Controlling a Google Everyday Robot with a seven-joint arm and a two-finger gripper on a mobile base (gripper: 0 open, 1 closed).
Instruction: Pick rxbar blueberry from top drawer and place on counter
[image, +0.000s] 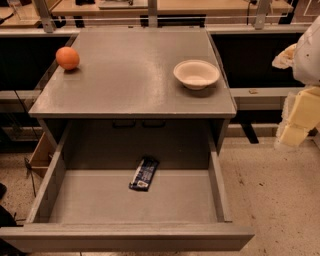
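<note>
The rxbar blueberry (144, 173) is lying flat in the open top drawer (175, 202), just below the middle of the counter (130, 85) front edge. The gripper (299, 117) is hanging beyond the counter's right edge; it is fully open. Advisable: descending vertically, closing across the bar's narrow width, clearing the front edge.

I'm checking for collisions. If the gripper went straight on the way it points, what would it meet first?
The gripper, at the right edge beside the counter, seems to point downward; it would likely meet the speckled floor right of the top drawer first, though depth is unclear.
</note>
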